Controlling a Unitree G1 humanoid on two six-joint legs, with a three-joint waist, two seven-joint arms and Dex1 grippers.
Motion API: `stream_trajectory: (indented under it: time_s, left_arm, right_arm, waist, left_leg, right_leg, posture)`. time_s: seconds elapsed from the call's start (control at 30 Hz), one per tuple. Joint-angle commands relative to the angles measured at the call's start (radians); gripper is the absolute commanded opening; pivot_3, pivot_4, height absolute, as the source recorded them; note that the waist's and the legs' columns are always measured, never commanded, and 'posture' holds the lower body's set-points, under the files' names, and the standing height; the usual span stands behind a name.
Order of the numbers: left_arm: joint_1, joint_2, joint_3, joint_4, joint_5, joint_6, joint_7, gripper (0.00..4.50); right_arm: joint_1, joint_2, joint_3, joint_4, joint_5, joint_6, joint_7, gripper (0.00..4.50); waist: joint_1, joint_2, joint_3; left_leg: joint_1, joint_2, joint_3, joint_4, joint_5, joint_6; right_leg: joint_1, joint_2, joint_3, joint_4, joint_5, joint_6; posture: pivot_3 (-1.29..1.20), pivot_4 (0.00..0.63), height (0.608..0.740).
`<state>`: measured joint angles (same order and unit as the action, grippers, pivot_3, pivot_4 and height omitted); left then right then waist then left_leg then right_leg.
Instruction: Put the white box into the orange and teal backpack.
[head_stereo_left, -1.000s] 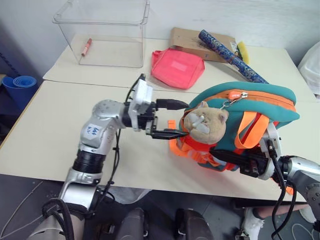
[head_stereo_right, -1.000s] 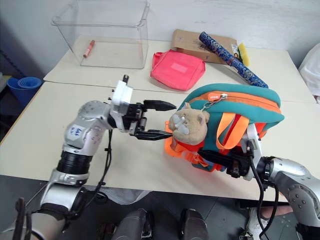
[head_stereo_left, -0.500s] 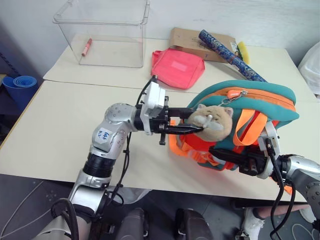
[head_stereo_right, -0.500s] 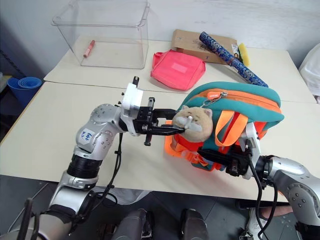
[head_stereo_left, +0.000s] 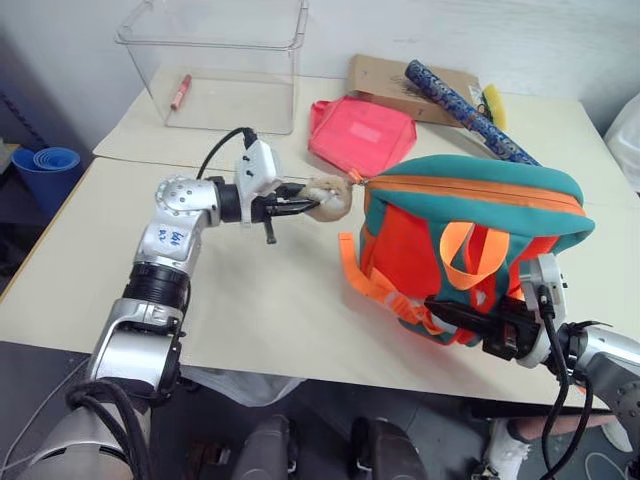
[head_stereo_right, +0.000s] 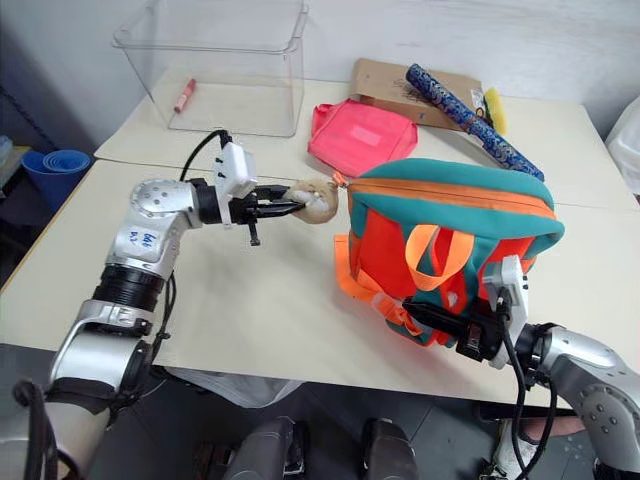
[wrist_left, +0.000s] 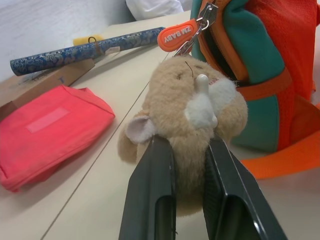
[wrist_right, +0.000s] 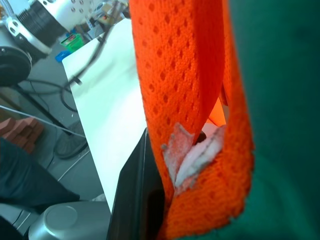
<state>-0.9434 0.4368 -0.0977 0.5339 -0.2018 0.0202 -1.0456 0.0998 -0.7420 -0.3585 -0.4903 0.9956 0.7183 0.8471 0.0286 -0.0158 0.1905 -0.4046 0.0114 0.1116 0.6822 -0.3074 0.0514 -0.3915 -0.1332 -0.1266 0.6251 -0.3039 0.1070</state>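
The orange and teal backpack (head_stereo_left: 470, 215) stands upright on the near table, right of centre. Its tan plush animal (head_stereo_left: 330, 198) hangs off the zipper pull with the orange tag (wrist_left: 179, 35) and is stretched out to the left of the bag. My left gripper (head_stereo_left: 300, 205) is shut on that plush, and the black fingers (wrist_left: 152, 200) squeeze its body from both sides. At the bag's lower front, my right gripper (head_stereo_left: 450, 318) is shut on an orange webbing strap (wrist_right: 185, 90). The white box is out of view.
A pink fabric pouch (head_stereo_left: 362, 135) lies just behind the plush. On the far table stand a clear plastic bin (head_stereo_left: 215, 65) with a red pen (head_stereo_left: 180, 92), a cardboard sheet (head_stereo_left: 400, 75) and a blue patterned roll (head_stereo_left: 465, 98). The near table edge runs close under the backpack.
My left gripper closed on the plush animal and drew it leftward off the backpack's front, leaving the orange face bare. The right gripper kept its hold on the strap.
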Motion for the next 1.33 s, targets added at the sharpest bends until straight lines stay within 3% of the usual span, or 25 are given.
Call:
stream_trajectory:
  time_s: [0.03, 0.33, 0.53, 0.57, 0.77, 0.9, 0.97, 1.13, 1.33]
  left_arm:
    - [0.059, 0.034, -0.046, -0.021, 0.026, 0.012, -0.092, 0.44]
    - [0.202, -0.056, -0.129, -0.148, -0.011, 0.092, -0.174, 0.44]
    - [0.246, -0.042, -0.099, -0.235, -0.021, 0.174, -0.145, 0.44]
    - [0.258, -0.024, -0.077, -0.254, -0.037, 0.189, -0.148, 1.03]
    - [0.456, 0.212, 0.078, -0.430, -0.137, 0.224, -0.233, 2.83]
    - [0.642, 0.322, 0.177, -0.504, -0.148, 0.164, -0.238, 4.09]
    - [0.746, 0.336, 0.239, -0.551, -0.168, 0.125, -0.226, 4.50]
    - [0.901, 0.338, 0.301, -0.625, -0.144, 0.056, -0.160, 4.50]
    - [0.946, 0.303, 0.317, -0.695, -0.168, 0.048, -0.072, 4.50]
  right_arm:
    - [0.044, 0.022, -0.042, -0.024, 0.004, -0.028, -0.012, 0.00]
    - [0.059, 0.059, -0.050, 0.009, -0.015, -0.081, -0.028, 0.00]
    - [-0.003, 0.123, -0.023, 0.083, -0.173, -0.212, -0.113, 0.00]
    - [-0.006, 0.127, -0.030, 0.082, -0.193, -0.253, -0.091, 0.34]
    - [0.153, 0.026, -0.100, 0.030, -0.415, -0.514, 0.077, 2.32]
    - [0.239, -0.003, -0.211, 0.177, -0.551, -0.746, 0.158, 3.72]
    - [0.257, -0.017, -0.256, 0.311, -0.604, -0.890, 0.201, 4.40]
    - [0.255, -0.064, -0.298, 0.505, -0.580, -0.947, 0.281, 4.46]
    - [0.250, -0.106, -0.273, 0.498, -0.559, -0.899, 0.321, 4.46]
  waist:
    - [-0.003, 0.000, 0.000]
    - [0.000, 0.002, -0.001]
    - [-0.004, 0.002, -0.001]
    - [-0.005, 0.002, -0.001]
    - [-0.015, 0.002, -0.001]
    - [-0.014, 0.002, -0.001]
    - [-0.006, 0.002, -0.001]
    - [-0.008, 0.004, 0.000]
    - [-0.008, 0.006, 0.000]
  left_leg:
    - [0.000, 0.000, 0.000, 0.000, 0.000, 0.000]
    - [0.001, 0.000, 0.000, 0.000, 0.000, 0.000]
    - [0.001, 0.000, 0.000, 0.000, 0.000, -0.001]
    - [0.001, 0.000, 0.001, 0.000, 0.000, -0.001]
    - [0.002, 0.002, 0.002, -0.002, -0.001, -0.003]
    - [0.003, 0.002, 0.003, -0.002, -0.001, -0.002]
    - [0.004, 0.001, 0.003, -0.001, -0.003, -0.001]
    - [0.005, 0.001, 0.002, -0.002, -0.007, -0.005]
    - [0.011, 0.003, 0.003, -0.006, -0.007, -0.008]
  right_leg:
    - [0.000, 0.000, 0.000, 0.000, 0.000, 0.000]
    - [0.000, -0.001, 0.002, 0.000, 0.000, 0.000]
    - [0.000, -0.001, 0.006, 0.000, 0.000, 0.000]
    - [0.000, 0.000, 0.006, 0.000, 0.000, 0.000]
    - [-0.002, 0.001, 0.007, 0.001, 0.000, -0.001]
    - [0.000, 0.001, 0.008, 0.000, 0.000, -0.001]
    - [0.001, -0.001, 0.009, -0.005, 0.000, 0.000]
    - [0.001, -0.004, 0.011, -0.005, 0.000, -0.001]
    - [0.002, -0.004, 0.012, -0.003, -0.003, -0.005]
  posture:
    - [0.00, 0.150, 0.740]
    - [0.00, 0.150, 0.740]
    - [0.00, 0.150, 0.740]
    - [0.00, 0.150, 0.740]
    - [0.00, 0.150, 0.740]
    - [0.00, 0.150, 0.740]
    - [0.00, 0.150, 0.740]
    - [0.00, 0.150, 0.740]
    - [0.00, 0.150, 0.740]
